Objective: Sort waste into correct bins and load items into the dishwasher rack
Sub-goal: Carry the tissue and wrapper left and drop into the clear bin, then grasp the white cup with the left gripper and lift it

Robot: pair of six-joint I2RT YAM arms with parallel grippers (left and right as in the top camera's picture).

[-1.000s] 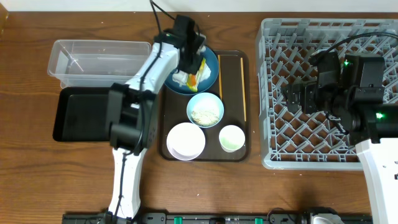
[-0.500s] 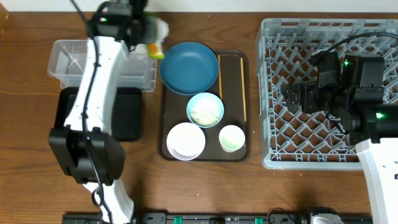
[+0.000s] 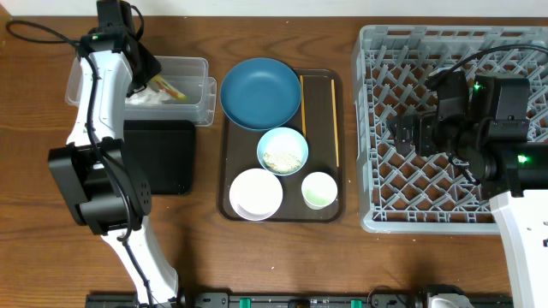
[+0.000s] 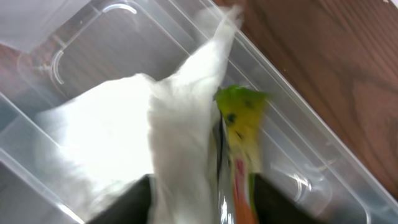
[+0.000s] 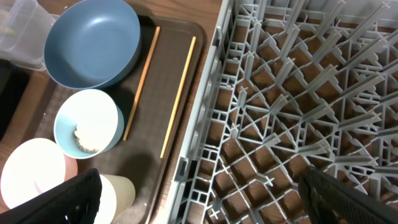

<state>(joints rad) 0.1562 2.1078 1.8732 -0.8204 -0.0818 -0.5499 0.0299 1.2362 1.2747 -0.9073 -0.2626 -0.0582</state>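
Note:
My left gripper [image 3: 145,77] hangs over the clear tub [image 3: 193,68], its jaws standing apart and open. Between them, in the left wrist view, the crumpled white tissue [image 4: 174,124] and the yellow-green wrapper [image 4: 242,124] are blurred, above the tub [image 4: 311,180]. From overhead the tissue [image 3: 147,97] lies inside the tub. The dark blue bowl [image 3: 261,92], light blue bowl [image 3: 282,151] with rice scraps, white bowl [image 3: 255,193], cup [image 3: 319,190] and two chopsticks [image 3: 303,107] sit on the brown tray [image 3: 330,210]. My right gripper [image 5: 202,199] is open over the grey rack [image 5: 292,93].
The shallow black tray [image 3: 158,158] lies in front of the clear tub, partly under my left arm. The rack [image 3: 445,51] fills the right side of the table. Bare wood lies along the front edge and at the far left.
My left arm swung left from the dark blue bowl to the clear tub, carrying the tissue and wrapper. Its jaws have parted over the tub. The right arm has not moved.

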